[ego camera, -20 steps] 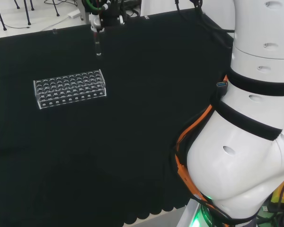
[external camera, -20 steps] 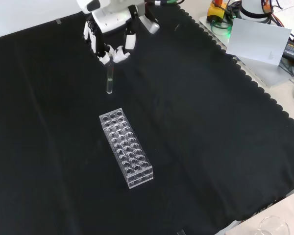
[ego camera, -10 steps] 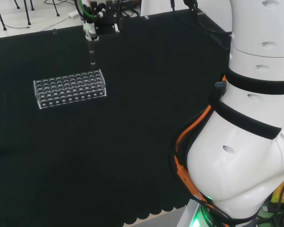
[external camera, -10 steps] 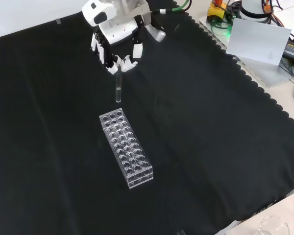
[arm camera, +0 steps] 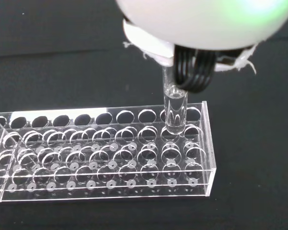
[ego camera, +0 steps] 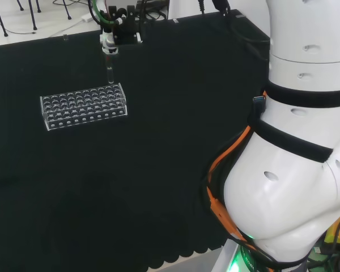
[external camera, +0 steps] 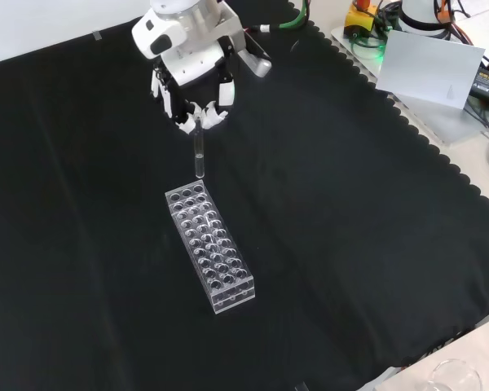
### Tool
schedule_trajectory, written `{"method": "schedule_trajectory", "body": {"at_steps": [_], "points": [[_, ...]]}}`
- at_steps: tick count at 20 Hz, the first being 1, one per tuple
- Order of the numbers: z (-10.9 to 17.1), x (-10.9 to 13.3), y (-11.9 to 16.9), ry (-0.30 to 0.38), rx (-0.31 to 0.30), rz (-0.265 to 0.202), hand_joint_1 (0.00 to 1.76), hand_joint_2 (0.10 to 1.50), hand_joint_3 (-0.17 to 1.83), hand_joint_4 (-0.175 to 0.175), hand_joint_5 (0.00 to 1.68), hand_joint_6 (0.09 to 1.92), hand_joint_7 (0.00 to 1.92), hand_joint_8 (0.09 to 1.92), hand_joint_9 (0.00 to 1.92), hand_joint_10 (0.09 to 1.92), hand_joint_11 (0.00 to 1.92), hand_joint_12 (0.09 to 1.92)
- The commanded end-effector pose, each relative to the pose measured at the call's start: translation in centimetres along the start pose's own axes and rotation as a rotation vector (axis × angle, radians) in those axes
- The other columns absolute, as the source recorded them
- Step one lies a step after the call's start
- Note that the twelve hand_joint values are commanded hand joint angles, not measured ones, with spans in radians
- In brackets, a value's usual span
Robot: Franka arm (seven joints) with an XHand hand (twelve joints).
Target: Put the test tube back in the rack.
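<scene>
robot hand (external camera: 197, 85) pinching test tube (external camera: 199, 155) | upright over rack (external camera: 210, 247) end holes

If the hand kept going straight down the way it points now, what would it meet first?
Probably the rack. The hand pinches the tube upright, and the tube's bottom hangs just above the rack's end rows, so the tube would reach a hole or the top plate there first. Exact alignment with a hole is unclear.
</scene>
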State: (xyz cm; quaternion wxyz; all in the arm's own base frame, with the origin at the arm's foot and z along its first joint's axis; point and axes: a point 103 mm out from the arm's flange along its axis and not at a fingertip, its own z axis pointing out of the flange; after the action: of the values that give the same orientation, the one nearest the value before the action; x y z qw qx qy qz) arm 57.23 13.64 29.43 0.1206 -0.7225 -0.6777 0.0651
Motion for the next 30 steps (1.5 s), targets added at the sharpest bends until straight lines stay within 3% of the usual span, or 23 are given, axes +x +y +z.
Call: {"method": "schedule_trajectory", "body": {"at_steps": [1, 12, 17, 30], "points": [[0.0, -0.4, 0.6, 0.042, 0.034, -0.010, 1.45, 0.45, 0.91, -0.175, 1.36, 0.58, 1.50, 0.61, 1.35, 0.52, 0.99, 1.19], [2.0, 1.3, 1.4, -0.029, 0.090, -0.049, 1.45, 0.45, 0.91, -0.175, 1.36, 0.58, 1.50, 0.61, 1.35, 0.52, 0.98, 1.19], [2.2, 0.4, 1.2, -0.012, 0.101, -0.064, 1.45, 0.45, 0.91, -0.175, 1.36, 0.58, 1.50, 0.61, 1.35, 0.52, 0.98, 1.19], [3.2, 0.1, 1.5, -0.014, 0.112, -0.052, 1.45, 0.45, 0.91, -0.175, 1.36, 0.58, 1.50, 0.61, 1.35, 0.52, 0.97, 1.19]]}}
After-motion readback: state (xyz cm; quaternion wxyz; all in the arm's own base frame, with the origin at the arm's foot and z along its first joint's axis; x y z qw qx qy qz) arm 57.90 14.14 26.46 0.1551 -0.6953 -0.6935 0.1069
